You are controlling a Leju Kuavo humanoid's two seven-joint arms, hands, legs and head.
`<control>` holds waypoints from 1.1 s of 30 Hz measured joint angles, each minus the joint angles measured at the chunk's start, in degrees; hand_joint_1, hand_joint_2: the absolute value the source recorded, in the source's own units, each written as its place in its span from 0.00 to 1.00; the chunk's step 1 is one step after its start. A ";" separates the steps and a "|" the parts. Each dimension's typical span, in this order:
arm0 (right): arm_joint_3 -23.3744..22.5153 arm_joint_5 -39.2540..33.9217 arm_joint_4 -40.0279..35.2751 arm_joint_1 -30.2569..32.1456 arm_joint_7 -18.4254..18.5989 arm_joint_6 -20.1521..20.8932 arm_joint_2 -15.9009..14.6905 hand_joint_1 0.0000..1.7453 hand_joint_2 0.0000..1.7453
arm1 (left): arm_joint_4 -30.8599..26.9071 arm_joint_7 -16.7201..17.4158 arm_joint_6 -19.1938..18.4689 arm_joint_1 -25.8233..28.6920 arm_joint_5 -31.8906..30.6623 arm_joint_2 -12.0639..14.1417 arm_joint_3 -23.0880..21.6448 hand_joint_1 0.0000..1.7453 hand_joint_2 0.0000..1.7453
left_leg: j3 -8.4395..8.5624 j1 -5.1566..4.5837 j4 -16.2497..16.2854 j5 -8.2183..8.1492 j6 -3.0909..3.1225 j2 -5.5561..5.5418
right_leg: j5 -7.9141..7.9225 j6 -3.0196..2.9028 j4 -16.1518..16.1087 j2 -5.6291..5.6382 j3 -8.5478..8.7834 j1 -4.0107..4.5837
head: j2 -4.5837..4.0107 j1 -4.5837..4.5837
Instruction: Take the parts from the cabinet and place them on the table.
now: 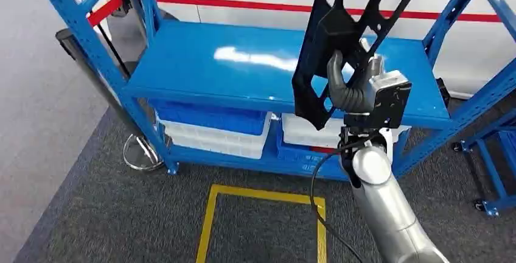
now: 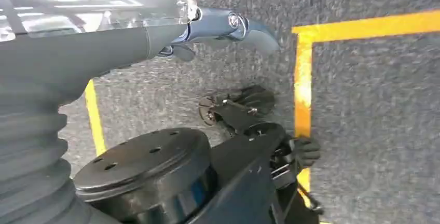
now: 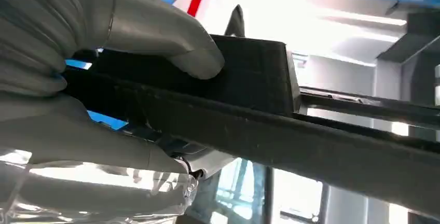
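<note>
Right of centre, right hand [image 1: 359,86] grips a flat black cut-out plastic panel [image 1: 341,31], glossy blue steel shelf [image 1: 243,68] behind, left hand [image 2: 228,27] fingers loosely apart over grey carpet [image 2: 373,105].

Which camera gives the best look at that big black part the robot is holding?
The head view: the long black slotted plastic part shows nearly whole. The right wrist view shows a close-up stretch under the right robot hand.

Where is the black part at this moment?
In the head view the black part is on the right side, held up by the right hand in front of the blue shelf, above the white bins.
</note>
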 joint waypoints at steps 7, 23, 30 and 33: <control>-0.13 0.96 1.44 -1.00 0.72 -0.98 0.02 1.00 1.00 | 0.00 0.26 -0.33 -0.04 -0.90 0.04 -0.90 0.00 1.00 | -4.68 0.07 -0.87 5.60 2.37 0.52 | -12.65 1.32 14.04 0.78 -3.89 -0.23 | 0.00 0.02; -4.46 9.44 -2.25 13.50 -5.27 -6.23 0.00 1.00 1.00 | 0.00 0.63 0.98 1.33 -0.61 -0.89 -2.36 0.00 1.00 | -13.50 0.36 16.79 -2.80 -1.34 0.23 | -4.59 -2.40 -1.40 0.29 5.59 0.28 | 0.00 0.15; -6.60 9.49 -4.89 20.06 -7.28 -6.64 0.28 1.00 1.00 | 0.00 1.12 1.05 1.33 -0.68 -0.81 -2.95 0.00 1.00 | 2.00 -0.13 -0.63 -0.90 -0.11 0.04 | -0.80 -0.45 -0.07 0.20 1.06 0.31 | 0.00 0.28; -7.13 9.55 -5.25 21.37 -7.78 -6.69 0.68 1.00 1.00 | 0.00 1.25 1.01 1.44 -0.79 -0.83 -3.39 0.00 1.00 | 1.24 0.19 -1.37 0.96 1.37 0.38 | -0.08 0.68 -0.27 0.44 0.66 -0.07 | 0.00 -0.11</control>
